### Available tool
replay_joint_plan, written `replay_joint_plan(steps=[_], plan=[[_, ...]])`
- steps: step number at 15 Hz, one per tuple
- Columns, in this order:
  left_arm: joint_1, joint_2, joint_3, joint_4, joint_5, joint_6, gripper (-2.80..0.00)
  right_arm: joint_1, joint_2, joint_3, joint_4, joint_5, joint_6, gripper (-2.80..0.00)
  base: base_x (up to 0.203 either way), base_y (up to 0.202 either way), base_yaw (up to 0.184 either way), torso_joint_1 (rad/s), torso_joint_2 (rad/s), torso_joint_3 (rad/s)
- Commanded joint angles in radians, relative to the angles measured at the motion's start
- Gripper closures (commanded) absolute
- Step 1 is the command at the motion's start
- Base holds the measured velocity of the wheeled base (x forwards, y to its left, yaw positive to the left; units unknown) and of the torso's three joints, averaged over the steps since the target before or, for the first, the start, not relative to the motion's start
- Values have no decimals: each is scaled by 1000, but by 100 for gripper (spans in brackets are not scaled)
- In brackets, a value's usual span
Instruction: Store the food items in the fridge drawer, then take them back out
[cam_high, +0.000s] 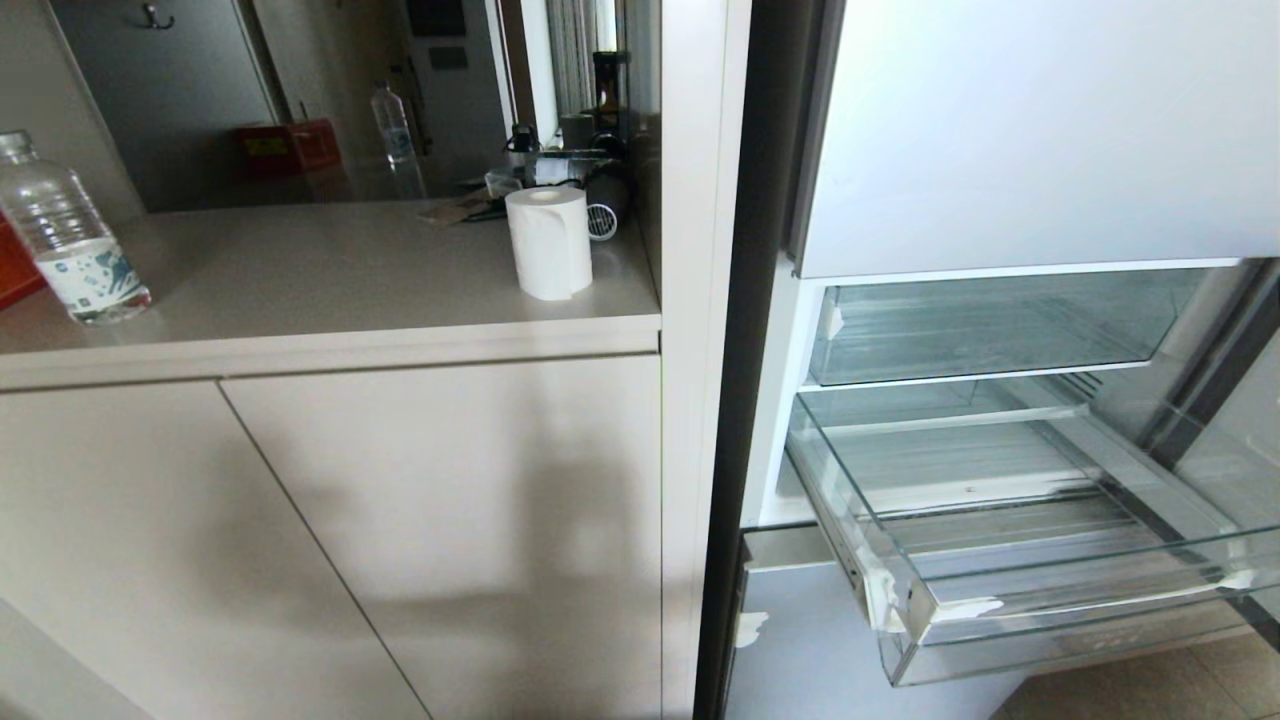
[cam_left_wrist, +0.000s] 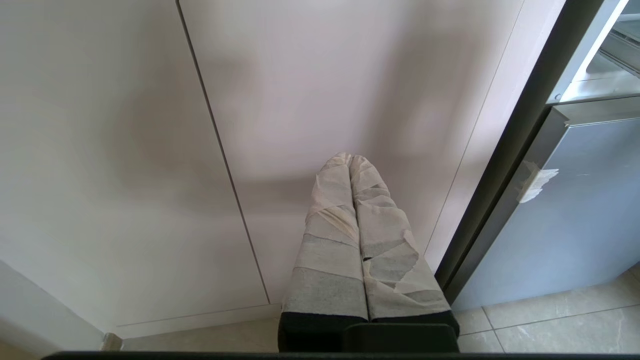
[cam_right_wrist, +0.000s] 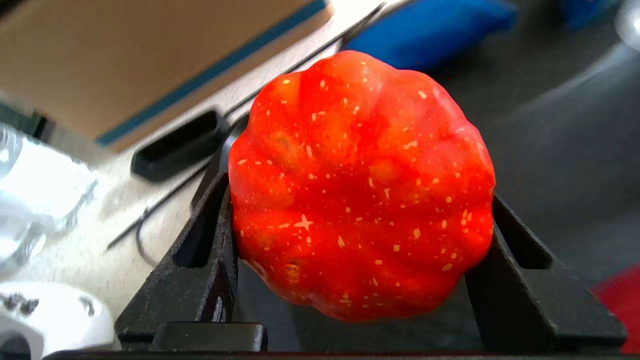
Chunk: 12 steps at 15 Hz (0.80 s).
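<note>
In the right wrist view, the orange-red fruit (cam_right_wrist: 360, 185) with bumpy, speckled skin sits between the two black fingers (cam_right_wrist: 210, 240). My right gripper (cam_right_wrist: 360, 205) is shut on it, holding it clear of a dark surface. A red patch (cam_right_wrist: 617, 305) shows at the picture's edge; I cannot tell what it is. In the head view, the fridge drawer (cam_high: 1050, 605), the lower clear tray, is pulled out with nothing in it. Neither arm shows in the head view. My left gripper (cam_left_wrist: 350, 159), wrapped in pale tape, hangs parked and shut in front of the cabinet door.
The clear upper drawer (cam_high: 980, 330) sits pushed in above the lower one. The counter (cam_high: 330, 290) to the left bears a paper roll (cam_high: 548, 242) and a water bottle (cam_high: 70, 235). Near the right gripper are a cardboard box (cam_right_wrist: 150, 55) and a blue bag (cam_right_wrist: 430, 27).
</note>
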Motion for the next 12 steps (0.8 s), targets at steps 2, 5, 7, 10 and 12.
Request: replay_joint_plan(steps=[2, 5, 7, 10, 12], plan=[[1, 2, 0, 0, 0, 1, 0, 11, 3, 4, -4, 4, -10, 0, 0, 0, 0, 0, 0, 0], [1, 2, 0, 0, 0, 1, 0, 10, 2, 5, -2, 4, -7, -280, 0, 0, 0, 0, 0, 0], [1, 2, 0, 0, 0, 0, 0, 10, -10, 7, -2, 4, -3, -280, 0, 0, 0, 0, 0, 0], [1, 2, 0, 0, 0, 0, 0, 10, -33, 17, 0, 5, 1, -280, 0, 0, 0, 0, 0, 0], [1, 2, 0, 0, 0, 1, 0, 10, -47, 37, 0, 5, 1, -280, 0, 0, 0, 0, 0, 0]])
